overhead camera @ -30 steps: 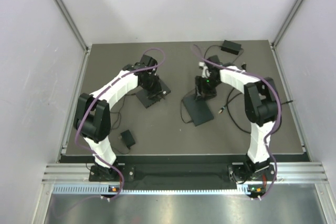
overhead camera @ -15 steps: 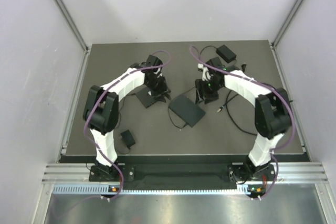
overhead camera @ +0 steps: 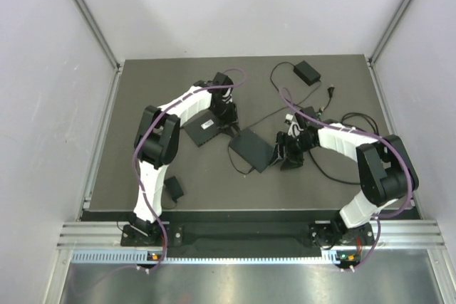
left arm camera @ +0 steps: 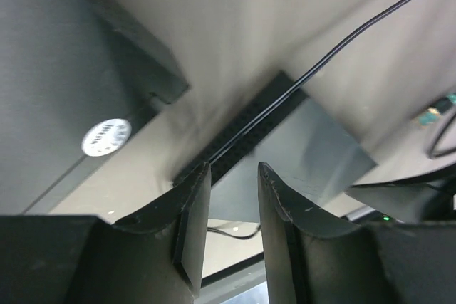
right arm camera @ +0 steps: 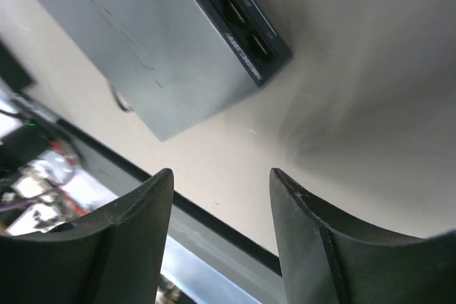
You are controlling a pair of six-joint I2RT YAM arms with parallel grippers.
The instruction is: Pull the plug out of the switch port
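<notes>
- Over the last second the flat black network switch (overhead camera: 254, 149) has slid left on the dark counter (overhead camera: 142, 161). Both arms have closed in on it, the left tool (overhead camera: 231, 120) at its far edge and the right tool (overhead camera: 291, 154) at its right end.
- The left tool is released, its jaws narrowly parted and empty. A thin black cable (left arm camera: 342, 44) enters the port row just ahead of them. The plug itself is too dark to make out, but it is probably still seated, so gripping it looks like the next step.
- The right tool is released, wide and empty, facing three vacant ports (right arm camera: 235, 12).
- Count: two tools; two flat black boxes, the switch and a labelled box (overhead camera: 205, 128); two small black power adapters, the near one (overhead camera: 173, 189) and the far one (overhead camera: 308, 71).
</notes>
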